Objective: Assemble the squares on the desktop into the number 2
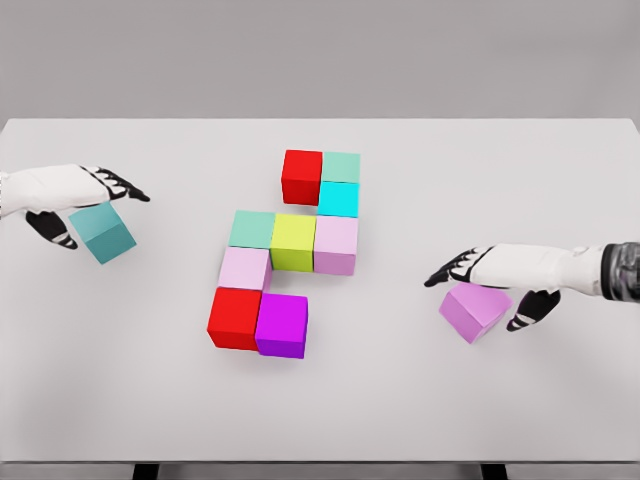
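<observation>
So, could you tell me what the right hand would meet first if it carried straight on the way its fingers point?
Probably the magenta cube at the figure's bottom right. The right hand, open over the pink cube, points leftward across bare table; depth is uncertain.

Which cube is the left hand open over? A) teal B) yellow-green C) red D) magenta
A: the left hand is open over a teal cube, tilted and apart from the cluster at the left side of the table; the right hand is open over an orchid-pink cube.
</observation>
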You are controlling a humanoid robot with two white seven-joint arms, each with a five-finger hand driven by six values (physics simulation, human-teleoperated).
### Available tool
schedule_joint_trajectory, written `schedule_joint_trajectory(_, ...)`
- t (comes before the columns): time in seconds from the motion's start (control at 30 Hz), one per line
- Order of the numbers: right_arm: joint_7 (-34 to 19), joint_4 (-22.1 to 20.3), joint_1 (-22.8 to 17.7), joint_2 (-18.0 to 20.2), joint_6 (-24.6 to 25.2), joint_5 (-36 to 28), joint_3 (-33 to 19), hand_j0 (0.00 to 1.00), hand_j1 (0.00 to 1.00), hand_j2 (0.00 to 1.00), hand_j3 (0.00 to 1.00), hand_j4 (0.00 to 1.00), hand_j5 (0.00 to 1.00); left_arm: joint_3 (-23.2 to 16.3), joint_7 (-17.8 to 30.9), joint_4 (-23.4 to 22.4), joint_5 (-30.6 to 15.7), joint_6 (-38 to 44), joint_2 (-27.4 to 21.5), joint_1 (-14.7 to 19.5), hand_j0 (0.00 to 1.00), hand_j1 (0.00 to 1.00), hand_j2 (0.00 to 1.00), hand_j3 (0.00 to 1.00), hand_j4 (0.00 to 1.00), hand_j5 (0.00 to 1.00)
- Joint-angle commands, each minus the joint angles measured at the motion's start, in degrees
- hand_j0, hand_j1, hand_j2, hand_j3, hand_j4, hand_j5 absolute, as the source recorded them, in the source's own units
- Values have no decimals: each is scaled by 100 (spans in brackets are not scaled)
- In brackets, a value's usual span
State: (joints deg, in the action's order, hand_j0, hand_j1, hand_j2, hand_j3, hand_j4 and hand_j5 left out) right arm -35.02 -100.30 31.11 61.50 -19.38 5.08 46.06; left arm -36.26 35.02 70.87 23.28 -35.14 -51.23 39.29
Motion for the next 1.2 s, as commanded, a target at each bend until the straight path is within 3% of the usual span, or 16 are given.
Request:
schedule_joint_trajectory(0.0,2,20,0,-7,13,37,-1,91,91,91,91,91,91,5,-2,-47,45,14,104,0,100,100,100,100,100,100)
schedule_joint_trajectory(0.17,2,20,-18,-7,13,37,96,68,68,68,68,68,68,-4,-2,-126,115,14,122,0,100,100,100,100,100,100)
schedule_joint_trajectory(0.27,2,11,-26,-7,4,37,96,66,66,66,66,66,66,-4,-2,-144,274,14,130,0,100,100,100,100,100,100)
schedule_joint_trajectory(0.33,2,-7,-18,-7,-13,37,96,54,54,54,54,54,54,-4,-2,-162,317,14,130,0,100,100,100,100,100,100)
schedule_joint_trajectory(0.43,2,-15,9,-16,-75,46,61,45,45,45,45,45,45,-4,-2,-162,564,14,157,0,100,100,100,100,100,100)
schedule_joint_trajectory(0.53,2,-15,105,-77,-241,99,17,45,45,45,45,45,45,-4,-2,-162,669,14,174,0,100,100,100,100,100,100)
schedule_joint_trajectory(0.7,2,-15,334,-534,-549,108,8,45,45,45,45,45,45,-4,-2,-162,792,14,183,9,100,100,100,100,100,100)
schedule_joint_trajectory(0.87,2,-15,492,-789,-1562,231,113,45,45,45,45,45,45,5,-2,-162,898,14,262,35,100,100,100,100,100,100)
schedule_joint_trajectory(1.1,2,-15,861,-798,-1562,740,641,45,45,45,45,45,45,5,-2,-162,994,14,377,35,99,99,99,99,99,99)
schedule_joint_trajectory(1.17,2,-15,993,-974,-1562,749,728,46,46,46,46,46,46,5,-2,-162,1056,14,403,35,98,98,98,98,98,98)
